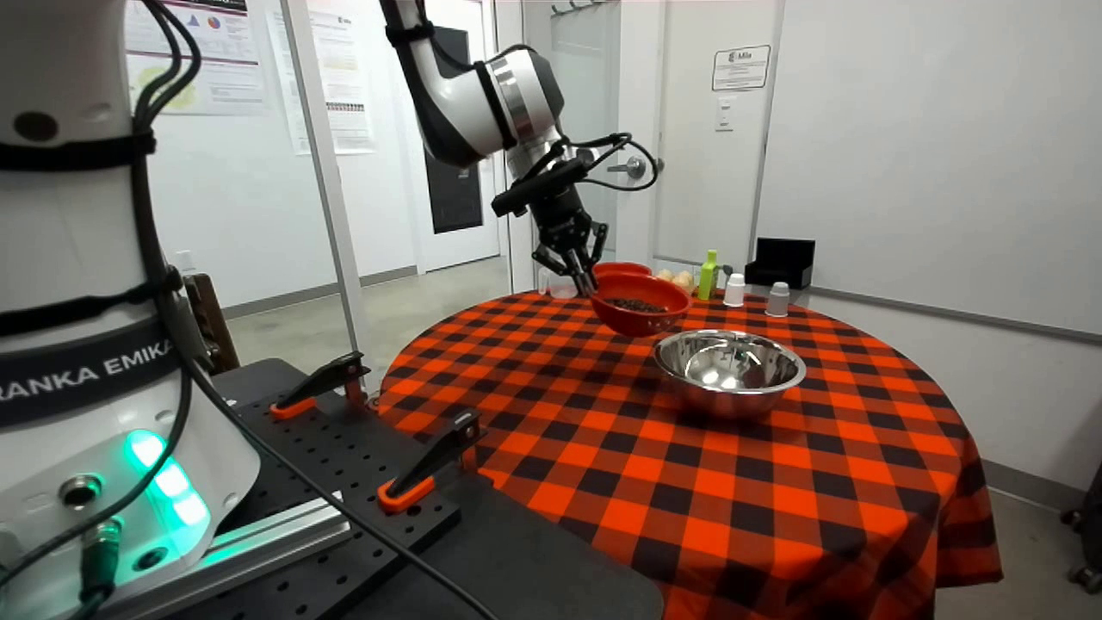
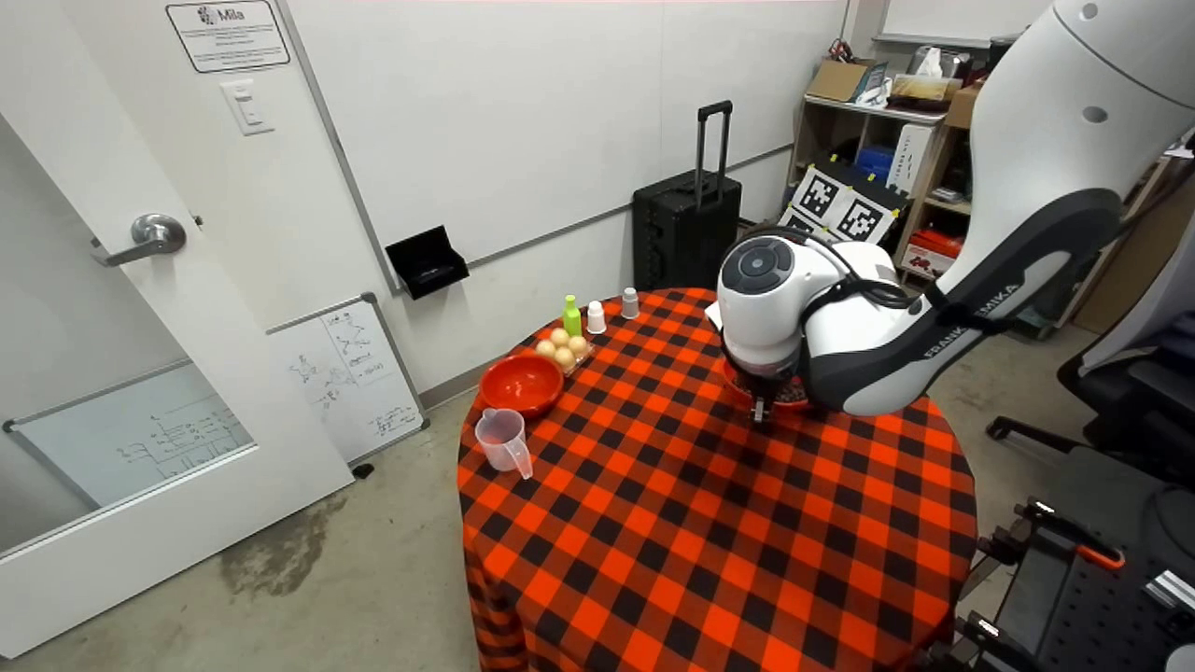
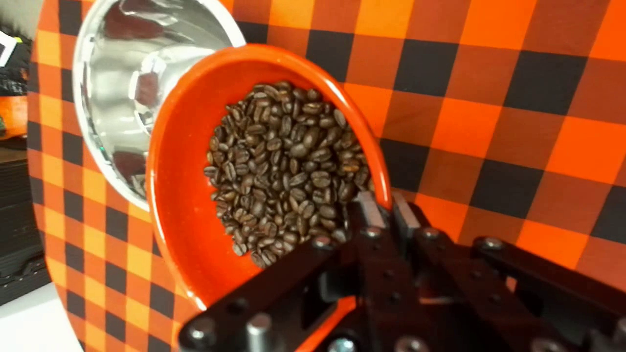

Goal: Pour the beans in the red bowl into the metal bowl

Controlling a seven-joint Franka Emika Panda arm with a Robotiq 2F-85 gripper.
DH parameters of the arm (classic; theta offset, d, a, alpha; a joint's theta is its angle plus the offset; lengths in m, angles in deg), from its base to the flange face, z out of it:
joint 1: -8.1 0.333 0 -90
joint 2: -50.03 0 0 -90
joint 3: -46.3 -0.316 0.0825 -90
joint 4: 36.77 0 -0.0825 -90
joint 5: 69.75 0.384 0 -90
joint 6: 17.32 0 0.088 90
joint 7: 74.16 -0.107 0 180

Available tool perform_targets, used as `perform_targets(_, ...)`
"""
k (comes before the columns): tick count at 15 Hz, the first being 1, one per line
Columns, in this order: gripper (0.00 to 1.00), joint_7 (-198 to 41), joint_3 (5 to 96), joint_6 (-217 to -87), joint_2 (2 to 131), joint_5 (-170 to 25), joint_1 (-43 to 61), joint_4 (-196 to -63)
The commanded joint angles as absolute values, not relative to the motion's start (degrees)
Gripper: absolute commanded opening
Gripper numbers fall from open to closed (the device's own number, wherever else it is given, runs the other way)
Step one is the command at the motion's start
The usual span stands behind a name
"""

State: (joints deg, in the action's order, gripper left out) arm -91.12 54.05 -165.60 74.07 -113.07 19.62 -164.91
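Note:
The red bowl [image 1: 635, 327] is held in the air beside the metal bowl [image 1: 730, 401] in an exterior view, tilted slightly. My gripper [image 3: 386, 208] is shut on the red bowl's rim, one finger inside and one outside. In the wrist view the red bowl [image 3: 178, 215] overlaps part of the metal bowl [image 3: 100, 132]. The dark brown beans [image 3: 288, 171] lie in the red bowl, heaped toward the gripper side. They also show in both exterior views [image 1: 635, 305] [image 2: 794, 390]. The metal bowl's visible inside shows no beans. The arm hides the metal bowl in an exterior view.
Another orange-red bowl [image 2: 521, 385] and a clear measuring cup [image 2: 502, 439] stand at the table edge. Beside them are eggs [image 2: 563, 349], a green bottle [image 2: 571, 317] and two small cups [image 2: 596, 318]. A checked cloth [image 2: 644, 523] covers the round table.

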Motion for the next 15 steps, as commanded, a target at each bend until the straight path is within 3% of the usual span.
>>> perform_targets(1,0.02,-87.12,53.23,-164.98,71.27,-110.98,15.40,-163.69)
perform_targets(15,0.02,-59.30,44.10,-163.02,72.82,-72.36,0.60,-157.41)
